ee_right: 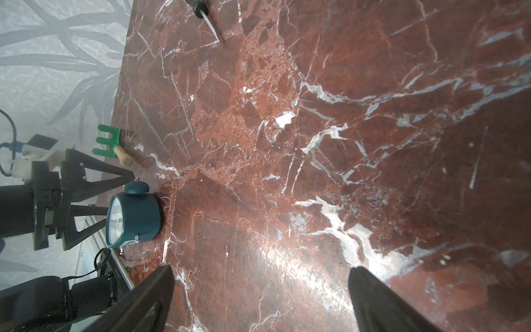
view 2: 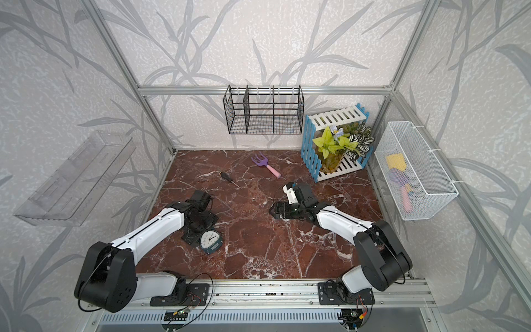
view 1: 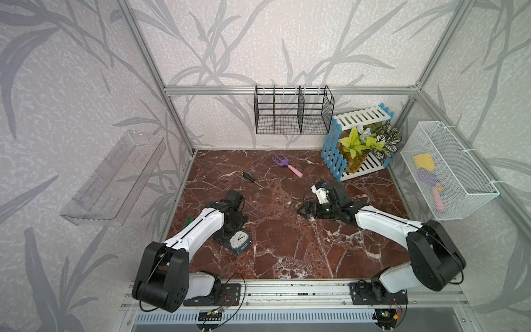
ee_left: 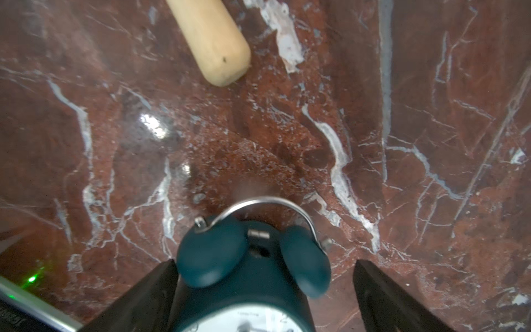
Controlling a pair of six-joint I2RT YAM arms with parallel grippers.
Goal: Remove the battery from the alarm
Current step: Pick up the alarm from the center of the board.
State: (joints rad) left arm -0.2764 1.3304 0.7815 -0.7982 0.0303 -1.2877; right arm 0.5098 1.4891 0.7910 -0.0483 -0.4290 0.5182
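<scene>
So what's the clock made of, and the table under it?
The alarm clock looks like matte teal plastic or painted metal. Its thin loop gleams silver, likely metal wire. The table looks like polished red-brown marble, white veins and glare spots, maybe just a print.

My red marble bench (view 1: 287,244) carries a teal alarm clock (view 1: 240,241) lying face up, a screwdriver (view 1: 253,180), a purple garden fork (view 1: 286,166), a green rake (ee_right: 109,141) and a slatted crate of plants (view 1: 333,155).
</scene>
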